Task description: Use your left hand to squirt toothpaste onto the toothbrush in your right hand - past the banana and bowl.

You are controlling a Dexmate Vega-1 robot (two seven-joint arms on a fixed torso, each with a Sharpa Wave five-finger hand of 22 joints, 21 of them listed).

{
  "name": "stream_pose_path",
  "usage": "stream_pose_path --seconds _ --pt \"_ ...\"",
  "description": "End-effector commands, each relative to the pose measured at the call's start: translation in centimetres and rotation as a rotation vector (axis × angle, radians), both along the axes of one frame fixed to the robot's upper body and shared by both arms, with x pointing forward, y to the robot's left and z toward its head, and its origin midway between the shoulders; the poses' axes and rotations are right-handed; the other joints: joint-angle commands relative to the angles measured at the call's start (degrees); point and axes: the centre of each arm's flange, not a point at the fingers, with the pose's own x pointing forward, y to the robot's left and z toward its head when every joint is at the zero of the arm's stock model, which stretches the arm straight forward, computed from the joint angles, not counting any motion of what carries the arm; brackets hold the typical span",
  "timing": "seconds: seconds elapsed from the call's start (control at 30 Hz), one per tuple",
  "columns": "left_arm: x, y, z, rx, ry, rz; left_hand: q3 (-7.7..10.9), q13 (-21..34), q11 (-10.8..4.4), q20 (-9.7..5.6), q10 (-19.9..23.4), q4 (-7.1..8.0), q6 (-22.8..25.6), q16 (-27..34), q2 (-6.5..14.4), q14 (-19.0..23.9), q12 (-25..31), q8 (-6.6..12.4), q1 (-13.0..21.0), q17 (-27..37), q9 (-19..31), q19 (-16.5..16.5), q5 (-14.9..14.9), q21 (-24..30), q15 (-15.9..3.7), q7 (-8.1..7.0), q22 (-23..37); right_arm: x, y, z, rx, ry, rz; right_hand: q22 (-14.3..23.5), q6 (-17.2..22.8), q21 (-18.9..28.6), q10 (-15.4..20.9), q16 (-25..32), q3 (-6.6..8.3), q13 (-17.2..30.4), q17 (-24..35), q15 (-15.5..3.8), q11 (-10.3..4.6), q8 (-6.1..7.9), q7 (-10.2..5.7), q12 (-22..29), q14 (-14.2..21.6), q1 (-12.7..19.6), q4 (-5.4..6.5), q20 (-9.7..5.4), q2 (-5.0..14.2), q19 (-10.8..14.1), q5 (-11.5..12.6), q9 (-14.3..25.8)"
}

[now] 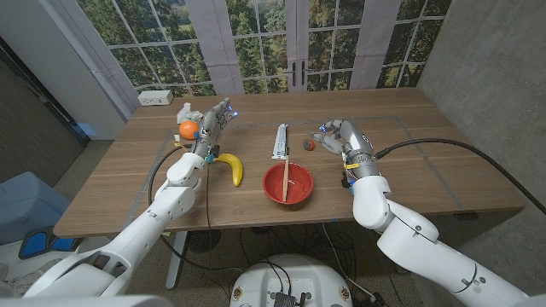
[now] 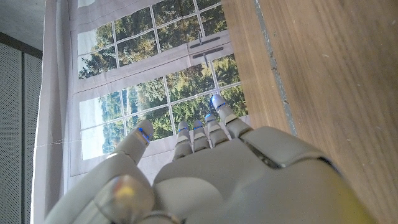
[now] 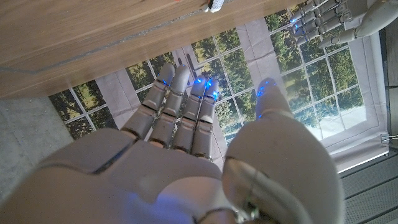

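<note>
Wooden table (image 1: pixel 444 153) by windows: nothing begun. Beyond the bowl (image 1: pixel 287 183), toothpaste (image 1: pixel 280 141) untouched; toothbrush (image 1: pixel 287 170) across bowl; left hand (image 1: pixel 212 124), right hand (image 1: pixel 339 136) empty, fingers loosely apart.

Both grey arms are stretched forward. The left robot hand (image 1: pixel 213 119) is raised with fingers (image 2: pixel 205 127) extended and empty; the right robot hand (image 1: pixel 338 135) likewise, fingers (image 3: pixel 180 106) apart.

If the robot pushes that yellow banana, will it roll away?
Probably not far. The banana is curved and lies on its side on the table, so it would likely spin or slide rather than roll. It looks soft-skinned, so a hard squeeze might bruise it.
</note>
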Motion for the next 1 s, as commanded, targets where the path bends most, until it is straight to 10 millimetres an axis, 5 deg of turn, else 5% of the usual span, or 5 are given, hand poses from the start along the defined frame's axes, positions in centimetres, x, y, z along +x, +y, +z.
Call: stream_pose_path --seconds 0.03,1.0 --pt "-0.2 0.0 -0.4 -0.006 -0.007 -0.009 0.27 0.3 -0.16 0.38 0.4 -0.24 0.7 -0.1 1.4 0.6 0.0 0.09 -0.5 0.2 0.1 0.2 0.3 -0.3 -0.12 0.02 0.1 -0.5 1.1 -0.6 -0.062 0.007 -0.055 0.3 1.9 0.7 1.6 2.1 -1.04 2.1 2.6 -5.84 -0.29 1.8 -0.27 2.0 0.7 -0.6 0.4 0.03 -0.89 0.6 1.0 1.1" --pt "-0.8 0.4 -1.0 -0.023 -0.025 -0.017 0.67 0.3 0.04 0.59 0.4 0.77 0.6 0.0 2.7 0.5 -0.1 -0.02 -1.4 0.4 0.1 0.6 0.5 -0.9 -0.01 0.1 0.2 -0.2 3.6 -3.1 -0.133 0.038 -0.051 0.4 1.5 1.6 1.3 1.4 -0.45 8.4 4.8 -6.72 -2.04 5.56 -1.69 6.0 2.5 3.2 -0.37 0.06 0.45 0.7 2.9 4.6"
